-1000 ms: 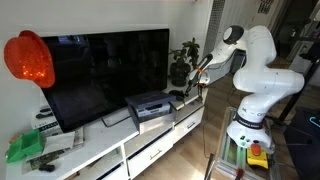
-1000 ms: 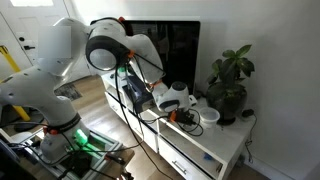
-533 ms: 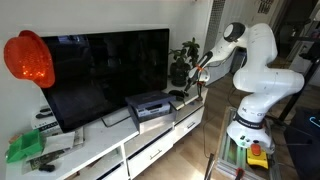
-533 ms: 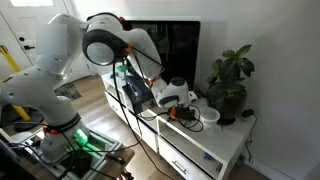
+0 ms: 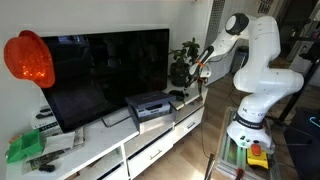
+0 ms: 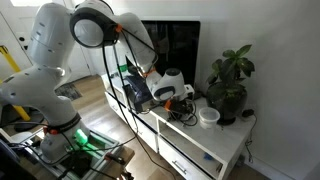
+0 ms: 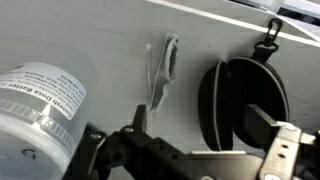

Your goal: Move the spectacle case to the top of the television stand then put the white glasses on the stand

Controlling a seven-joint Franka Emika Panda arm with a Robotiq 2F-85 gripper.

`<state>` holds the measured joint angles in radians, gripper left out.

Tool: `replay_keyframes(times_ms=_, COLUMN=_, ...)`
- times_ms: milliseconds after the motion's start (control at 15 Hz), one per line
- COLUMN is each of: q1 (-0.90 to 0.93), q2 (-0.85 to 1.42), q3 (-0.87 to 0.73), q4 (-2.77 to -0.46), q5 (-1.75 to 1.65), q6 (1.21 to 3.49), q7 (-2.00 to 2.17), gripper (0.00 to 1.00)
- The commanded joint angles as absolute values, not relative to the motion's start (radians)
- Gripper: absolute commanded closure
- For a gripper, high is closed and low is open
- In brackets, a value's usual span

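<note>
In the wrist view the spectacle case (image 7: 243, 98), a dark oblong with a clip at its far end, lies on the white top of the television stand (image 7: 110, 40). The white glasses (image 7: 163, 72) lie folded on the same top, just left of the case and apart from it. My gripper (image 7: 200, 120) hangs above them, open, with nothing between its fingers (image 7: 137, 120); the case lies below the gap, nearer the right-hand finger. In both exterior views the gripper (image 5: 197, 68) (image 6: 178, 92) hovers over the plant end of the stand (image 5: 150, 140) (image 6: 215, 148).
A white labelled jar (image 7: 38, 112) stands left of the glasses. A potted plant (image 5: 183, 62) (image 6: 230, 85) is close to the gripper. The television (image 5: 100, 75), a black-and-grey flat box (image 5: 150, 105) and green items (image 5: 25, 148) also sit on the stand.
The jaws have opened wide over the last second. The arm has lifted, carrying the gripper up and away from the stand top.
</note>
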<state>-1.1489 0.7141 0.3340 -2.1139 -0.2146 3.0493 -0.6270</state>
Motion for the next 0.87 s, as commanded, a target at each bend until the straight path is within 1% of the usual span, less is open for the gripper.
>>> replay_keyframes(times_ms=0, q1=-1.109, q2=0.551, q3=0.293, q4=-2.258, q5=-0.171, q6=3.096, q7=-0.521, gripper=0.00)
replay_keyframes(times_ms=267, q1=-1.092, q2=0.429, q3=0.263, q4=-2.356, q5=-0.164, q6=3.176, q7=-0.411, gripper=0.00)
replay_keyframes(times_ms=400, q1=-1.122, q2=0.392, q3=0.291, q4=-2.396, q5=-0.169, q6=3.203, q7=-0.395, gripper=0.00)
replay_keyframes(times_ms=467, q1=-1.121, q2=0.466, q3=0.291, q4=-2.320, q5=-0.195, q6=3.178, q7=-0.422, gripper=0.00)
replay_keyframes(times_ms=800, q1=-1.121, q2=0.416, q3=0.291, q4=-2.369, q5=-0.193, q6=3.188, q7=-0.401, gripper=0.00)
